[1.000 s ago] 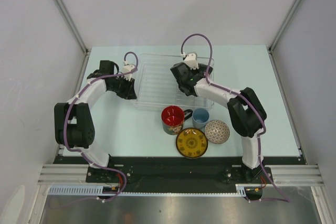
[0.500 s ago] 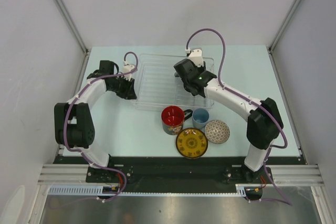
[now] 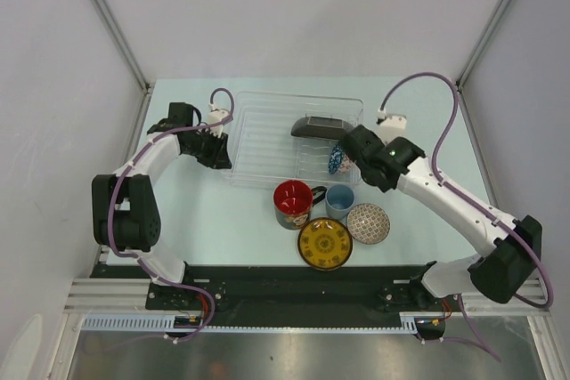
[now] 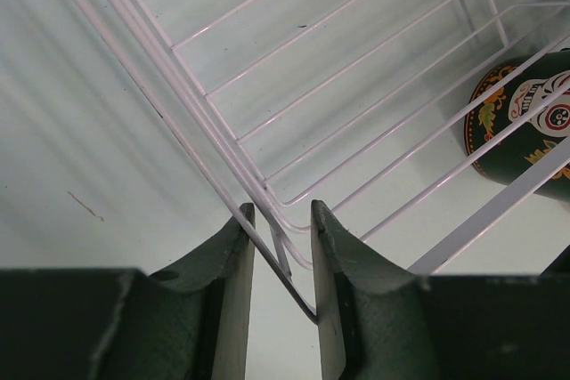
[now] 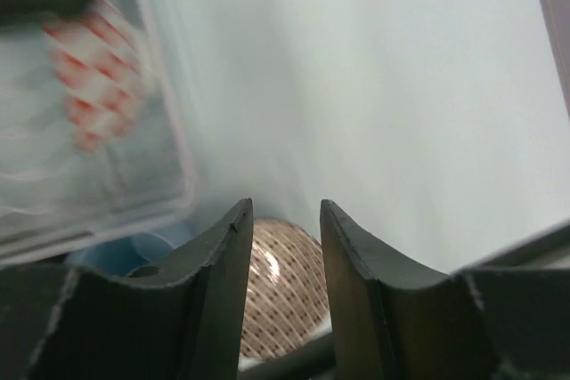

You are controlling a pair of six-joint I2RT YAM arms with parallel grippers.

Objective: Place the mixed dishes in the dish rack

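Note:
The clear dish rack (image 3: pixel 267 135) lies at the table's middle back. The black square floral plate (image 3: pixel 318 125) stands on edge in its right half. My left gripper (image 3: pixel 219 154) is shut on the rack's left wire rim (image 4: pixel 267 220). My right gripper (image 3: pixel 354 150) is open and empty, just outside the rack's right front corner. The red mug (image 3: pixel 292 201), light-blue cup (image 3: pixel 339 200), patterned bowl (image 3: pixel 368 222) and yellow saucer (image 3: pixel 325 243) sit on the table in front of the rack. The bowl (image 5: pixel 283 295) shows between my right fingers, below them.
The mug's dark patterned side (image 4: pixel 521 131) shows through the rack wires in the left wrist view. The rack's clear corner (image 5: pixel 169 157) is left of my right fingers. White walls and metal posts (image 3: pixel 111 24) enclose the table on three sides.
My right gripper has let go of the black plate, left it standing in the rack, and swung right and out past the rack's right edge. The left arm has not moved.

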